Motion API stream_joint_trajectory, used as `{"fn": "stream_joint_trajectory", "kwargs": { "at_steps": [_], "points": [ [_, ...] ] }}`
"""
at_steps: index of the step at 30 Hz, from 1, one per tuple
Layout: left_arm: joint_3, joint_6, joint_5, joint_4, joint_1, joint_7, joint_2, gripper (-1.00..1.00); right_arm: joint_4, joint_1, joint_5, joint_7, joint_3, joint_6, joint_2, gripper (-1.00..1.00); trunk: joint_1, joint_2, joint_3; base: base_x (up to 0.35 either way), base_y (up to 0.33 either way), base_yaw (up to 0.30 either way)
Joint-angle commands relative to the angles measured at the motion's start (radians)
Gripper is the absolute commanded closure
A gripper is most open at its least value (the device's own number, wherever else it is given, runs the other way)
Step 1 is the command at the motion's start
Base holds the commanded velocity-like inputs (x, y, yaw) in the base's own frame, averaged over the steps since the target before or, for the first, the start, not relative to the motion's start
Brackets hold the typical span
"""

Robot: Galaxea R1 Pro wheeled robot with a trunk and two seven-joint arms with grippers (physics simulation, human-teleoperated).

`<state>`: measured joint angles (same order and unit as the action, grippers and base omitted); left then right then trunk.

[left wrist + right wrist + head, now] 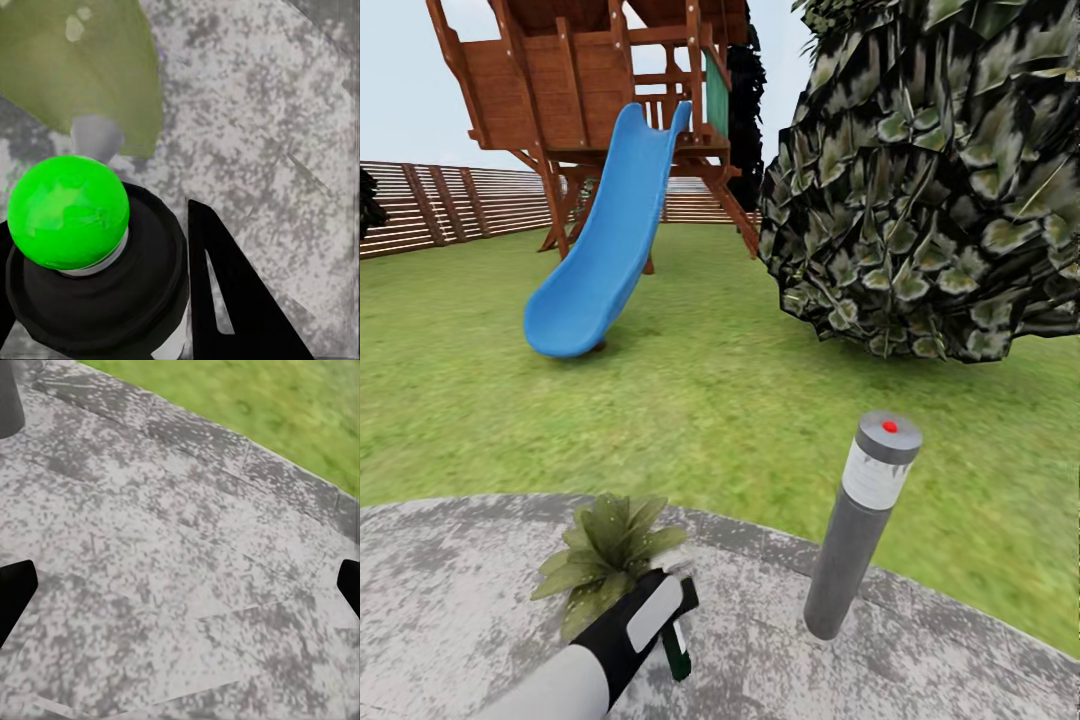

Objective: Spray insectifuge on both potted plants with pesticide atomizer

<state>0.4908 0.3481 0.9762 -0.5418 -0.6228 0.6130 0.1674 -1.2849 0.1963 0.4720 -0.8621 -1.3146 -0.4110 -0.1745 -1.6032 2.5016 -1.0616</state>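
A mottled grey paved patio fills the near ground in the head view, its curved edge meeting a broad green lawn that runs back to a brown slatted wooden fence. On the grass stands a wooden play tower with a blue slide running down to the lawn, and to the right a large dark tree with pale-edged leaves hangs over the grass. A grey bollard lamp with a red dot on its top stands upright on the patio near its edge.

One potted plant, a low rosette of broad pointed green leaves, sits on the patio close to the border with the grass. The left gripper is just beside it, on the near side, and its jaws are clamped on the pesticide atomizer, whose dark green body hangs below the fingers. In the left wrist view the atomizer looks like a black round body capped by a bright green ball, with a dark finger right beside it; a broad green leaf and a small grey puff of spray are just past it over the paving.

The right wrist view looks down on bare paving with grass at its edge; the right gripper has its two dark fingertips spread wide apart, holding nothing
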Motion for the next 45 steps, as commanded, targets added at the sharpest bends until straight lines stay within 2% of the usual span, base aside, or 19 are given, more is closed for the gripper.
{"fn": "stream_joint_trajectory", "kwargs": {
  "at_steps": [1, 2, 3, 5, 11, 15, 17, 20, 22, 33, 36, 38, 41, 45],
  "points": [
    [0.000, -0.005, 0.026, 0.002, 0.001, -0.001, 0.001, 1.00, 0.000, 0.000, 0.001, 0.000, 0.000, 0.000, 0.000, -1.00, 0.000, 0.000, 0.000, 0.008, -0.054, 0.000],
    [0.000, -0.014, 0.097, 0.003, 0.002, -0.002, 0.001, 1.00, 0.001, 0.000, 0.002, 0.000, 0.000, 0.000, 0.000, -1.00, 0.000, 0.000, 0.000, 0.002, -0.018, 0.000],
    [0.000, -0.051, 0.155, 0.003, 0.003, -0.003, 0.002, 1.00, 0.001, 0.000, 0.002, 0.000, 0.000, 0.000, 0.000, -1.00, 0.000, 0.000, 0.000, 0.001, -0.006, 0.000],
    [0.009, -0.117, 0.183, 0.004, 0.005, -0.004, 0.003, 1.00, 0.001, 0.000, 0.002, 0.000, 0.000, 0.000, 0.000, -1.00, 0.000, 0.000, 0.000, 0.000, -0.002, 0.000],
    [0.020, -0.152, 0.191, 0.019, 0.008, -0.004, 0.001, 1.00, 0.000, 0.000, 0.002, 0.000, 0.000, 0.000, 0.000, -1.00, 0.000, 0.000, 0.000, 0.000, 0.000, 0.000],
    [0.020, -0.166, 0.191, 0.066, 0.009, -0.109, 0.000, 1.00, 0.000, 0.000, 0.002, 0.000, 0.000, 0.000, 0.000, -1.00, 0.000, 0.000, 0.000, 0.000, 0.000, 0.000],
    [0.019, -0.164, 0.193, 0.096, 0.009, -0.124, 0.000, 1.00, 0.000, 0.000, 0.002, 0.000, -0.001, 0.000, 0.000, -1.00, 0.000, 0.000, 0.000, 0.000, 0.000, 0.000],
    [0.016, -0.161, 0.236, 0.115, 0.009, -0.080, 0.000, 1.00, -0.001, 0.000, 0.002, 0.000, -0.001, 0.000, 0.000, -1.00, 0.000, 0.000, 0.000, 0.000, 0.000, 0.000],
    [0.017, -0.156, 0.245, 0.115, 0.009, -0.051, 0.000, 1.00, -0.001, 0.000, 0.002, 0.000, 0.000, 0.000, 0.000, -1.00, 0.000, 0.000, 0.000, 0.000, 0.000, 0.000],
    [0.016, -0.154, 0.249, 0.110, 0.009, -0.052, -0.003, 1.00, -0.001, 0.000, 0.002, 0.000, 0.000, 0.000, 0.000, -1.00, 0.000, 0.000, 0.000, 0.000, 0.000, 0.000],
    [0.015, -0.153, 0.252, 0.115, 0.009, -0.020, -0.003, 1.00, -0.001, 0.000, 0.002, 0.000, 0.000, 0.000, 0.000, -1.00, 0.000, 0.000, 0.000, 0.000, 0.000, 0.000],
    [0.015, -0.153, 0.250, 0.111, 0.009, 0.032, -0.002, 1.00, -0.001, 0.000, 0.002, 0.000, -0.001, 0.000, 0.000, -1.00, 0.000, 0.000, 0.000, 0.000, 0.000, 0.000],
    [0.015, -0.153, 0.248, 0.104, 0.009, 0.043, -0.002, 1.00, -0.001, 0.000, 0.002, 0.000, -0.001, 0.000, 0.000, -1.00, 0.000, 0.000, 0.000, 0.000, 0.000, 0.000],
    [0.017, -0.152, 0.246, 0.015, 0.009, 0.039, -0.006, 1.00, -0.001, 0.000, 0.002, 0.000, 0.000, 0.000, 0.000, -1.00, 0.000, 0.000, 0.000, 0.000, 0.000, 0.000]
  ]
}}
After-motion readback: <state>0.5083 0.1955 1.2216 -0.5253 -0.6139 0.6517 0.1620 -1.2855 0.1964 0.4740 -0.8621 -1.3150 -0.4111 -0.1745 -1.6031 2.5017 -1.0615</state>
